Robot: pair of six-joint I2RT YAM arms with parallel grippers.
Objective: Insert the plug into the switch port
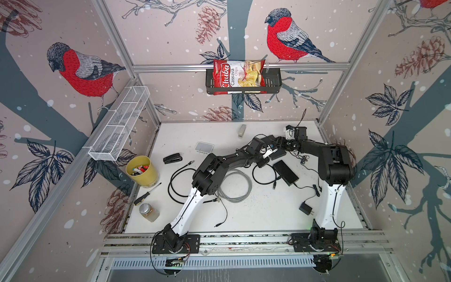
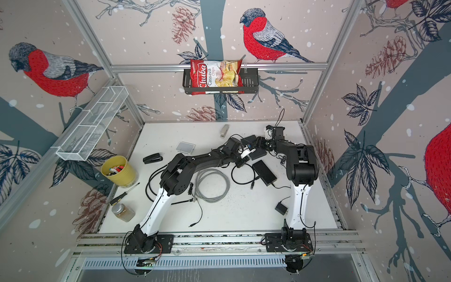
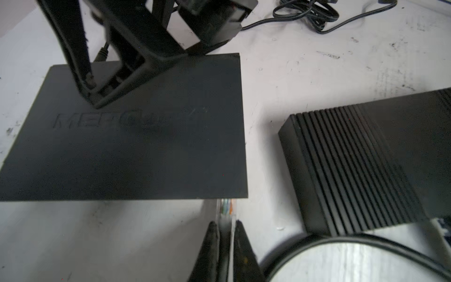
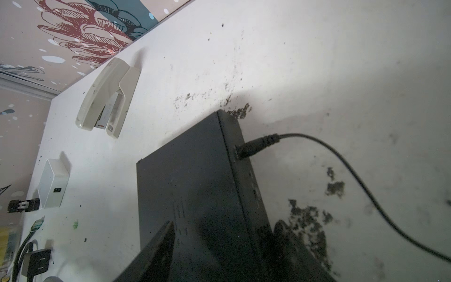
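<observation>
White tabletop (image 1: 256, 214), cables everywhere, and your two arms meet toward the back, right of the middle. Your left gripper (image 3: 225, 222) has its fingers (image 3: 211, 246) pinched tight on the clear plug (image 3: 225, 210). The plug's nose sits right at the edge of the black switch (image 3: 146, 151) that faces it. Touching or partly in, you can't tell from the left wrist view. Your right gripper (image 4: 225, 223) stands over the switch with fingers apart: one above the top face, one beside the rear wall where the power cord (image 4: 317, 142) is plugged in. Near the switch lies a ribbed black box (image 3: 353, 166).
</observation>
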